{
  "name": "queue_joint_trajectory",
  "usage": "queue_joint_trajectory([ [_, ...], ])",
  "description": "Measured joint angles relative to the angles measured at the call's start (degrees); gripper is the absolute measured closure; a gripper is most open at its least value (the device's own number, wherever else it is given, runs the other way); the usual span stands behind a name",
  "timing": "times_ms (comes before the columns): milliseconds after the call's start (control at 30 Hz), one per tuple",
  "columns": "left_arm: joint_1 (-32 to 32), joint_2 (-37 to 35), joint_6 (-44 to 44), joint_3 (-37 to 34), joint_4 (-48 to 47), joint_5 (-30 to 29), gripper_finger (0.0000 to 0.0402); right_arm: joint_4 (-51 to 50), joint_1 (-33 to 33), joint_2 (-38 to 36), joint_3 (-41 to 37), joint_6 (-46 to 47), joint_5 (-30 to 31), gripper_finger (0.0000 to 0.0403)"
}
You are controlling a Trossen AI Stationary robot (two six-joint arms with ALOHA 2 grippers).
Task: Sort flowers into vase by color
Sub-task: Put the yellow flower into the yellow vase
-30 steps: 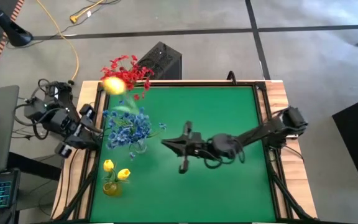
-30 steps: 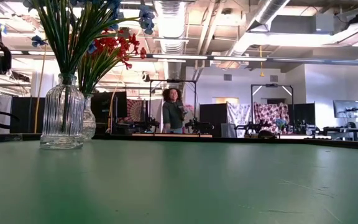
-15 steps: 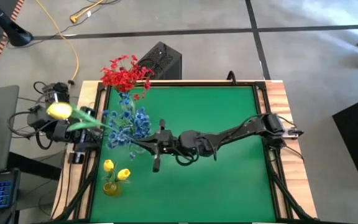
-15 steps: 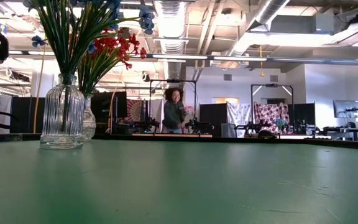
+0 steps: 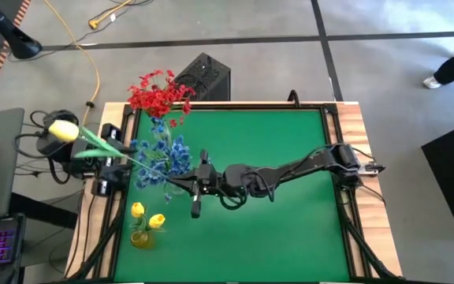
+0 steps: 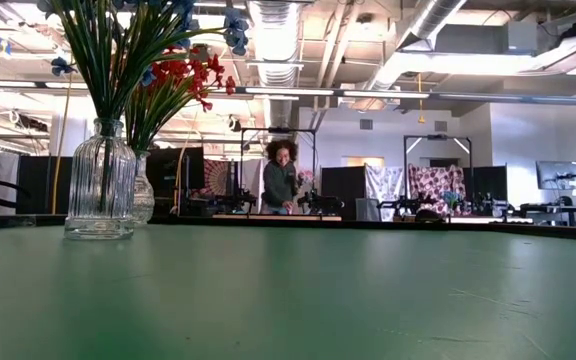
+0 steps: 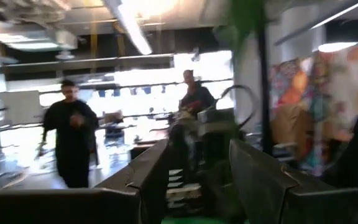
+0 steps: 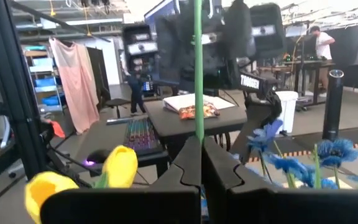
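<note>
My right gripper stretched across green table, fingers pinched on green stem of yellow tulip; bud hangs past table's left edge. My left gripper there too, fingers spread around same stem. Blue flowers, red flowers, two yellow tulips each in own vase.

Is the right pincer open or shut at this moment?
Shut on the green stem. In the right wrist view, the right pincer has its fingers pressed together around the stem, which rises straight up between them.
</note>
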Motion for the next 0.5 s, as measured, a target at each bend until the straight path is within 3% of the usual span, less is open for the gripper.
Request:
queue_joint_trajectory([
  [200,3.9,0.1,-4.1,0.0,-0.1,8.7,0.0244,-0.4,-0.6,0.0,0.0,0.0,0.0,0.0378],
  [500,7.9,0.8,-3.9,0.0,1.3,11.8,0.0244,-3.0,-0.9,0.0,0.0,0.1,0.0,0.0378],
])
